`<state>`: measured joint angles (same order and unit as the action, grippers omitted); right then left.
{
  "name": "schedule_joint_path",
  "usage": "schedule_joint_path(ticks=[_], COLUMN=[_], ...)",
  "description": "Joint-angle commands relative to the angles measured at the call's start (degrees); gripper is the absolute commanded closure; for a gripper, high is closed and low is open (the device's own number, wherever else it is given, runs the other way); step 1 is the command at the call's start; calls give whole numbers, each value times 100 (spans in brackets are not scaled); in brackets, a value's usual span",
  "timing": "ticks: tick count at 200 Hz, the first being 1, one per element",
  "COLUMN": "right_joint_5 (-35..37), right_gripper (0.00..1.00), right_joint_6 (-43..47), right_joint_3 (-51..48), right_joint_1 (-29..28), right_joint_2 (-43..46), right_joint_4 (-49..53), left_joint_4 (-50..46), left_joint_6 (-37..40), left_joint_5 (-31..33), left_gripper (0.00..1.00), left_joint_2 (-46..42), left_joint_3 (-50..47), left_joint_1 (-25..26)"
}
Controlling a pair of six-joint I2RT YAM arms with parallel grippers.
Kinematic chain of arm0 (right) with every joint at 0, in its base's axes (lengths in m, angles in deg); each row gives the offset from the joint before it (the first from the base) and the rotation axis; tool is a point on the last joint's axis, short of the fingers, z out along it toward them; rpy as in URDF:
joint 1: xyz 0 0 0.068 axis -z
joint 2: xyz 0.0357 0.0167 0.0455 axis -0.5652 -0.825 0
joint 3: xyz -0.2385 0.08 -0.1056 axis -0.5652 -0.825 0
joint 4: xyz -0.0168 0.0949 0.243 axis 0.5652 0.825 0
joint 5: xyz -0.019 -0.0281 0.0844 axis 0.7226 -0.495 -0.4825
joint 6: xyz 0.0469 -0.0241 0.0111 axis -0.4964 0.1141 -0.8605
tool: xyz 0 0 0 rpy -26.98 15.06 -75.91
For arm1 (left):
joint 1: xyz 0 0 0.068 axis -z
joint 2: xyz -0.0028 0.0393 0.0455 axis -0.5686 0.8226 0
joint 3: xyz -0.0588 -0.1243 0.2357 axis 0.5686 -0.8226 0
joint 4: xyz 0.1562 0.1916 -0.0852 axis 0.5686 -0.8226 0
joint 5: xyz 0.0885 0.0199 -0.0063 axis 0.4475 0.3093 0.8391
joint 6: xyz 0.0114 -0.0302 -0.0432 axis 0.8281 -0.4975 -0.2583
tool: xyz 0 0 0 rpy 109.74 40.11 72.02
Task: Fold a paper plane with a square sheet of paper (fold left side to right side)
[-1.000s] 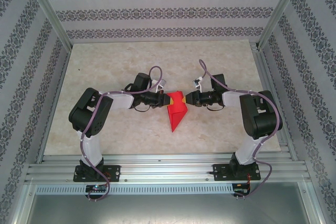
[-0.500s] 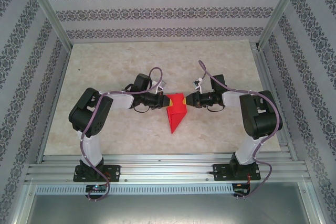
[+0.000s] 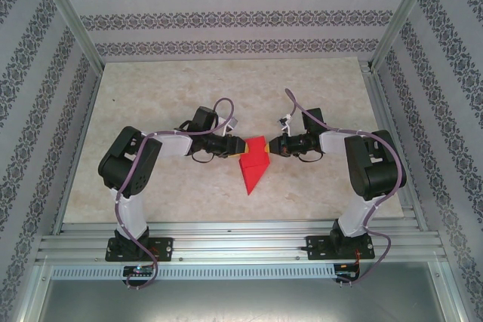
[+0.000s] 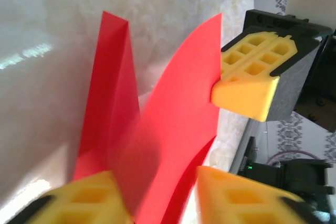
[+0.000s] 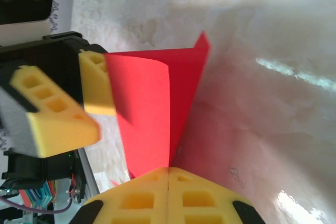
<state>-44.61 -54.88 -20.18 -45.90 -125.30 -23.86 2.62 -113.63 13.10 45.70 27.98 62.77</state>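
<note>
The square sheet of paper (image 3: pixel 252 167) is bright red and creased into a pointed wedge. Its tip points toward the near edge and its two flaps stand up off the table. In the left wrist view both flaps (image 4: pixel 173 114) rise in a V. My left gripper (image 3: pixel 239 145) is at the sheet's left top corner, and its yellow fingers (image 4: pixel 247 198) stand apart with a flap passing between them (image 4: pixel 163 195). My right gripper (image 3: pixel 270 147) is at the right top corner. Its fingers (image 5: pixel 142 198) are pressed together, with the paper (image 5: pixel 149 108) running into the seam (image 5: pixel 168 174).
The marble-patterned tabletop (image 3: pixel 151 103) lies open around the paper. Patterned walls (image 3: pixel 226 13) close the back and sides. An aluminium rail (image 3: pixel 241 235) carrying both arm bases runs along the near edge.
My left gripper has opened and let go of the left flap. My right gripper has shut on the right flap and moved slightly toward the near edge. The paper's top has drawn narrower.
</note>
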Motion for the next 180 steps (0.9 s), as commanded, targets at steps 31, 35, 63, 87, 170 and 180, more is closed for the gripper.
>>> schedule_joint_path(ticks=[31, 35, 63, 87, 170, 180], right_joint_5=[909, 1001, 1295, 1431, 1545, 1533], right_gripper=[100, 100, 100, 100, 100, 100], right_joint_6=[-700, -812, -1694, -2343, -2449, -2450], right_joint_3=[-137, -160, -354, -467, -175, -163], right_joint_1=[-134, -140, -146, -176, -390, -390], right_joint_2=[521, 544, 722, 793, 665, 661], right_joint_4=[91, 89, -166, -325, 157, 171], left_joint_4=[-2155, -2301, -3080, -3192, -3468, -3570], left_joint_6=[1178, 1249, 1509, 1322, 841, 850], left_joint_5=[1766, 1904, 2688, 3225, 4900, 5057], left_gripper=[37, 37, 38, 38, 38, 38], left_joint_2=[-1504, -1626, -2283, -2480, -872, -665], left_joint_3=[361, 383, 395, 258, 1049, 1189], left_joint_1=[-26, 20, 667, 1448, 2974, 3021])
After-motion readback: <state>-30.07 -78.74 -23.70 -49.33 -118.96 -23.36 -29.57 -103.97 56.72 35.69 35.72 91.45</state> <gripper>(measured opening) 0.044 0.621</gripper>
